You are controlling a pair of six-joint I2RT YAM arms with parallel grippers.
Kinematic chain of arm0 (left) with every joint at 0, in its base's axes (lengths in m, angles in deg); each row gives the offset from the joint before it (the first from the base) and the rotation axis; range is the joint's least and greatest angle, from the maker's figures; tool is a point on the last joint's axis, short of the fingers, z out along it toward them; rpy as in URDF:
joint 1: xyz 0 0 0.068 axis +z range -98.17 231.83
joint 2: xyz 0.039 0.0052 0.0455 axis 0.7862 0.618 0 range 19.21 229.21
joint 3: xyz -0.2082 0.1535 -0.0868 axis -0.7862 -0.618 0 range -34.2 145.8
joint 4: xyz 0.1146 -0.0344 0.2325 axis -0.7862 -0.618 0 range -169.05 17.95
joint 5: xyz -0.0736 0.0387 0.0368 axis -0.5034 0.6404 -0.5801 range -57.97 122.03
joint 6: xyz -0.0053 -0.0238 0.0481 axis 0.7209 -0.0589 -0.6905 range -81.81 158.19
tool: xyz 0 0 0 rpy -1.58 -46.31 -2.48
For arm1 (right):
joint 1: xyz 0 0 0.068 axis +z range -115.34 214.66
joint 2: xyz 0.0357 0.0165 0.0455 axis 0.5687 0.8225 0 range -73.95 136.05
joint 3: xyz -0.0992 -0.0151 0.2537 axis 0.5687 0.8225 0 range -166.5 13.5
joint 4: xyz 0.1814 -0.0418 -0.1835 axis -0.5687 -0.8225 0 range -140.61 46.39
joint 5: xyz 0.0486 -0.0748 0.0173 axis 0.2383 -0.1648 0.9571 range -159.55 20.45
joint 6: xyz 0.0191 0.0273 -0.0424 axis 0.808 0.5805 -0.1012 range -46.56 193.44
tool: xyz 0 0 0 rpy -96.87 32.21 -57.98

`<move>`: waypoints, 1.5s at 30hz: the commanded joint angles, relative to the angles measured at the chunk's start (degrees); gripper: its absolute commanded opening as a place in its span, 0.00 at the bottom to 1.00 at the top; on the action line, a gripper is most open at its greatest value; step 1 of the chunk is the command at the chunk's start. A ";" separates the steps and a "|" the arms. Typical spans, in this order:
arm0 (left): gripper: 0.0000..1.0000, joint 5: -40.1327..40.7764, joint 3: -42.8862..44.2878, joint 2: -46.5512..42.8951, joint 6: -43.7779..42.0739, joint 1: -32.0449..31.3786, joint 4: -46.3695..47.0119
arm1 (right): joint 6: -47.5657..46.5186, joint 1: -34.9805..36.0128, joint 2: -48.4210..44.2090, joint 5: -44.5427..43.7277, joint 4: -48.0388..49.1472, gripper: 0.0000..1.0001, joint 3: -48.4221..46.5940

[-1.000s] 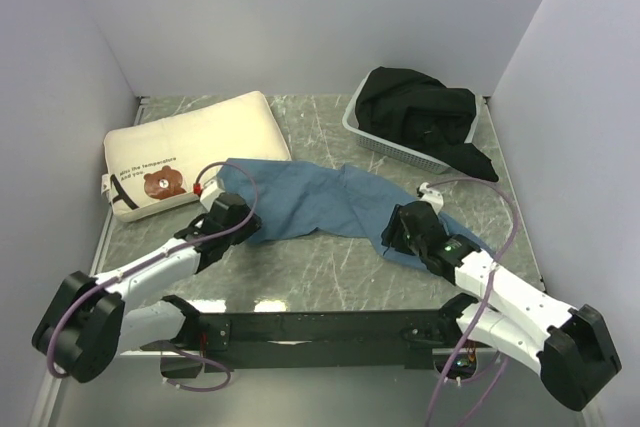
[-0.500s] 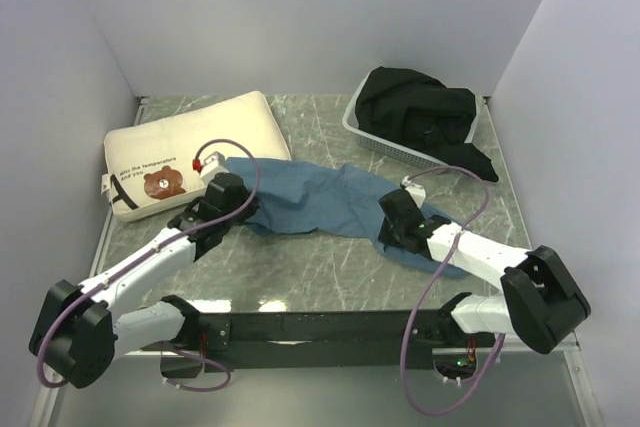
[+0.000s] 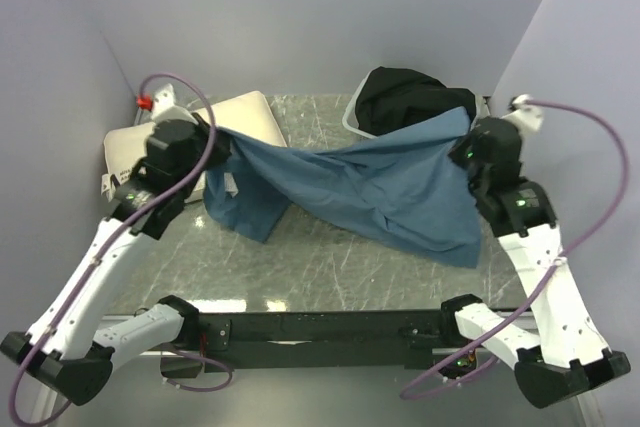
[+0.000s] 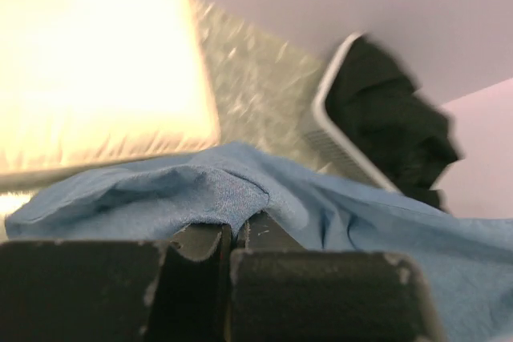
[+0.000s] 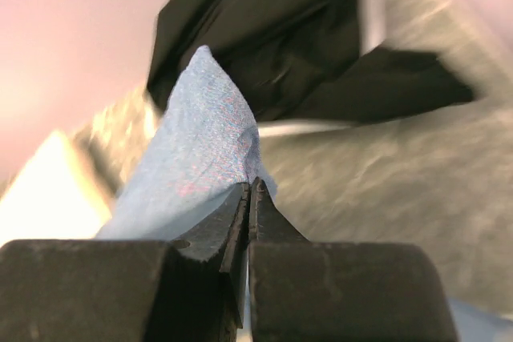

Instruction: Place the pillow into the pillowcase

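Our left hand [image 4: 232,234] is pinched shut on one end of the pillowcase [image 3: 360,182] and our right hand [image 5: 248,198] on the other, so it sags between them over the counter [image 3: 320,267]. The pillow [image 3: 245,117] lies far left, partly behind our left arm.
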 commanded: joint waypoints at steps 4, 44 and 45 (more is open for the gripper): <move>0.01 -4.10 18.05 -3.09 -7.16 0.35 -9.03 | -5.70 -8.13 2.19 -5.73 -13.07 0.00 -18.38; 0.01 -23.01 -43.71 -11.18 16.21 -7.91 18.39 | 8.35 24.33 -1.68 10.53 13.53 0.66 30.89; 0.01 -21.88 -43.71 -11.18 16.39 -8.52 18.39 | 9.67 26.56 -0.19 10.53 14.86 0.66 32.39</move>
